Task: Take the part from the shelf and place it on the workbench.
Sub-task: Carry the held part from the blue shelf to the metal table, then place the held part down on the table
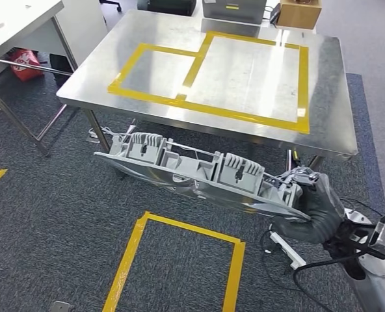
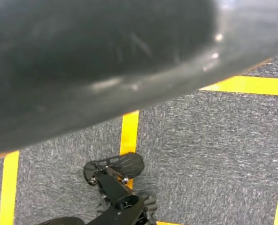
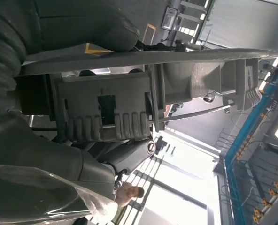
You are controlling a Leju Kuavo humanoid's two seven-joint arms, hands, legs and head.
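The part (image 1: 195,172) is a long grey plastic moulding with ribbed clips. It hangs level above the carpet, just in front of the workbench's near edge. My right hand (image 1: 311,208) grips its right end, fingers wrapped around the rim. Up close in the right wrist view, the part (image 3: 130,108) runs out from my right hand (image 3: 34,145), with the thumb over its edge. The steel workbench (image 1: 323,97) carries yellow tape rectangles with bare metal inside them. My left hand (image 2: 95,61) is a dark blur close to the lens above the carpet; its fingers cannot be made out.
A grey device (image 1: 232,10) and a cardboard box (image 1: 298,12) stand at the workbench's far edge. A white table (image 1: 13,19) with a red bag (image 1: 23,64) under it is at the left. A yellow tape square (image 1: 181,260) marks the floor. Cables (image 1: 289,253) lie at the right.
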